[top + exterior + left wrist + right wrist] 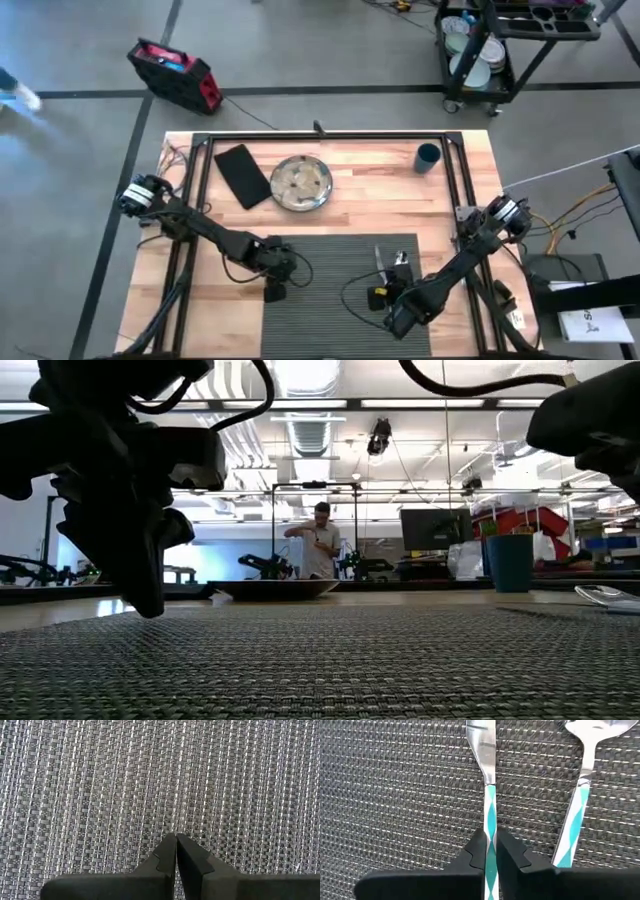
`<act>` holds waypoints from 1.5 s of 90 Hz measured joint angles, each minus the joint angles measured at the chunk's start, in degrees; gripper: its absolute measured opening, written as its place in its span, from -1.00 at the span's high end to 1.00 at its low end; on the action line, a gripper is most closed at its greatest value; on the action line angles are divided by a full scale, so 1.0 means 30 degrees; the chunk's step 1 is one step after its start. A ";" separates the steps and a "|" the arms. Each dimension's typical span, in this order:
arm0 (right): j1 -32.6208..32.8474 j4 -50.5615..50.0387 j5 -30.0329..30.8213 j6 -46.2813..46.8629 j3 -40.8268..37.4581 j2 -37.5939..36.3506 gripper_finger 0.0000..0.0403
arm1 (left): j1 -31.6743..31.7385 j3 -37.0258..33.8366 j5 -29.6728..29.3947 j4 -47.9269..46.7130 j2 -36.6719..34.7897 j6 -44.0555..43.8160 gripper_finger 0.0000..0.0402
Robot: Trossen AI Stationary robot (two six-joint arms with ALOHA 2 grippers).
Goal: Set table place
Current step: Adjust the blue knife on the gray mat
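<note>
Right claw (490, 851) pinching knife (488, 785), spoon (580, 795) beside, placemat (320, 260) beneath

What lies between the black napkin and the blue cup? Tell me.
The round plate lies between the black napkin and the blue cup on the table, clear in the high view.

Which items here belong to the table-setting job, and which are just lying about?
In the job:
- placemat
- plate
- black napkin
- blue cup
- knife, clamped in the right end effector
- spoon beside it
- left end effector, shut, empty, over the mat

Lying about:
- red case on the floor
- cart of dishes
</note>
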 joint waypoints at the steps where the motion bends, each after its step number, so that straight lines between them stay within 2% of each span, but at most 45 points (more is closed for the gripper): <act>1: 0.0000 -0.0002 -0.0001 -0.0018 -0.0001 0.0000 0.97 | 0.0000 0.0000 0.0000 0.0000 0.0000 0.0000 1.00; 27: 0.0000 -0.0067 0.0004 -0.1095 0.0616 -0.0022 0.59 | 0.0000 0.0000 0.0000 0.0000 0.0000 0.0077 1.00; 43: 0.0156 -0.0173 -0.0021 -0.1231 0.0971 -0.0022 0.49 | 0.0000 0.0007 0.0000 -0.0007 0.0000 0.0077 1.00; 53: 0.0483 -0.0155 -0.0299 -0.0874 0.1041 -0.0022 0.59 | 0.0000 0.0000 0.0000 -0.0005 0.0000 0.0073 1.00; 64: 0.0877 -0.0163 -0.0309 -0.0756 0.1041 -0.0022 0.90 | 0.0000 0.0000 0.0000 0.0000 0.0000 0.0012 1.00; 69: 0.0992 -0.0164 -0.0309 -0.0723 0.1041 -0.0022 0.96 | 0.0000 0.0000 0.0006 0.0000 0.0000 0.0007 1.00; 92: 0.1304 -0.0235 -0.0435 -0.0063 0.1041 -0.0022 0.99 | 0.0000 0.0000 0.0005 -0.0005 0.0000 0.0007 1.00; 110: 0.1341 -0.0216 -0.1312 -0.0363 0.1041 0.0089 1.00 | 0.0000 0.0005 0.0002 0.0000 0.0000 0.0005 1.00; 135: 0.1347 0.0154 -0.1372 -0.0958 0.1013 0.0095 1.00 | 0.0000 0.0000 0.0000 0.0000 0.0000 0.0000 1.00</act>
